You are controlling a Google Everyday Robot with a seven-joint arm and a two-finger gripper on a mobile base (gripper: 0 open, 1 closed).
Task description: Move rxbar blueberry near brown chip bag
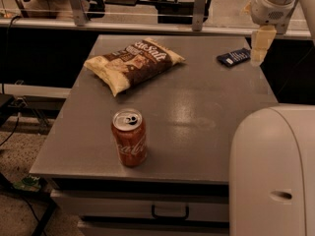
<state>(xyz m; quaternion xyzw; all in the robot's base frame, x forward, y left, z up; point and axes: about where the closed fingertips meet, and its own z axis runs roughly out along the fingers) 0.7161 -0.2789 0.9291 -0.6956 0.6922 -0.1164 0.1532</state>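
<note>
The rxbar blueberry (234,57) is a small flat dark navy wrapper lying at the table's far right corner. The brown chip bag (134,62) is a large crinkly bag with cream edges, lying at the far left of the table top. My gripper (259,52) hangs from the white arm at the upper right, its cream fingers pointing down just to the right of the rxbar and slightly above the table, holding nothing.
A red soda can (129,137) stands upright near the front left of the grey table (197,107). A large white arm housing (273,171) fills the lower right foreground. A metal railing (147,23) runs behind the table. A drawer handle (170,213) sits below the front edge.
</note>
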